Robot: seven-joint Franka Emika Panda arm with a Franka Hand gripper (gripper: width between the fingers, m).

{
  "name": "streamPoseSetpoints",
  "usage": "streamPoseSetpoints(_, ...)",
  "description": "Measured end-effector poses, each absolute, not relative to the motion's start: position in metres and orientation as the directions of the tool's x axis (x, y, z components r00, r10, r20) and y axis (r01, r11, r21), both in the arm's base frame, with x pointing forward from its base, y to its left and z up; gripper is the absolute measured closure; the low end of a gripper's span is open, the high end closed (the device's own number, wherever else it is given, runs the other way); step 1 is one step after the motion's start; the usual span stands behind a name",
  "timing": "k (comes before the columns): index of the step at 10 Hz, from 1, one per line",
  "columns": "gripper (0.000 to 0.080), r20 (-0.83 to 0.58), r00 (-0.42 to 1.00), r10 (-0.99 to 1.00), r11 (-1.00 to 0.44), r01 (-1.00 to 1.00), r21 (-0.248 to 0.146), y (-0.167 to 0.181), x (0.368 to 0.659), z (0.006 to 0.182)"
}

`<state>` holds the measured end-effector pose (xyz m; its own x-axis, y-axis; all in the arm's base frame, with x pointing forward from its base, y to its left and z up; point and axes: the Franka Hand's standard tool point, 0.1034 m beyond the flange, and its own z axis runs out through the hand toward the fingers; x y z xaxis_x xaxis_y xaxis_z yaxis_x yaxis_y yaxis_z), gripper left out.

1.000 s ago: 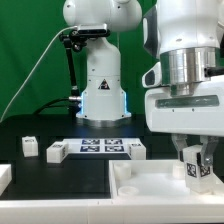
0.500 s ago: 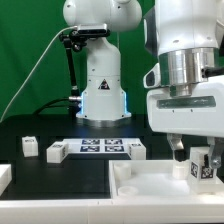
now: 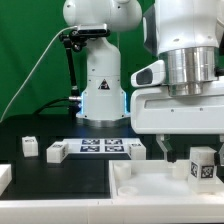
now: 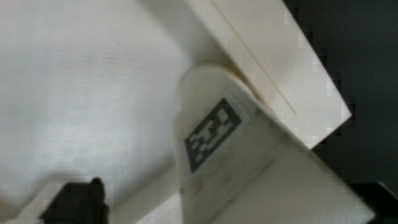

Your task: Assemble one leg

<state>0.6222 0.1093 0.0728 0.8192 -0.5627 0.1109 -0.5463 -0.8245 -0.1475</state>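
The leg [image 3: 204, 165], a small white post with a marker tag on its face, stands upright on the far right part of the large flat white tray-like piece [image 3: 140, 186]. My gripper [image 3: 192, 152] hangs directly over it, open. One dark fingertip [image 3: 166, 149] is apart from the leg on the exterior view's left; the other finger shows at the leg's right. In the wrist view the leg [image 4: 231, 150] fills the middle, close to the tray piece's raised rim [image 4: 267, 60]. A black fingertip [image 4: 80, 200] stands off from it with a gap.
The marker board [image 3: 100, 147] lies mid-table. Three more white legs stand near it [image 3: 29, 146], [image 3: 57, 151], [image 3: 137, 150]. A white part [image 3: 4, 178] shows at the exterior view's left edge. The arm's base [image 3: 100, 80] is behind.
The hand has turned about its vertical axis. One finger moved away from the leg to the exterior view's left. The leg, held before, now stands free, slightly further right.
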Motion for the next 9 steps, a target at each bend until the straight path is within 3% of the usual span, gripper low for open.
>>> streamPoseSetpoints(4,0.015,0.121,0.988,-0.099,-0.995,-0.096,-0.032,0.1167,0.6287,0.0747)
streamPoseSetpoints(7,0.015,0.124,0.979,0.16,-0.987,0.16,0.01,0.1142,0.6301,0.0749)
streamPoseSetpoints(8,0.015,0.124,0.982,0.142,-0.99,0.142,0.007,0.1144,0.6301,0.0749)
streamPoseSetpoints(9,0.0283,0.124,0.982,0.14,-0.99,0.141,0.007,0.1141,0.6301,0.0749)
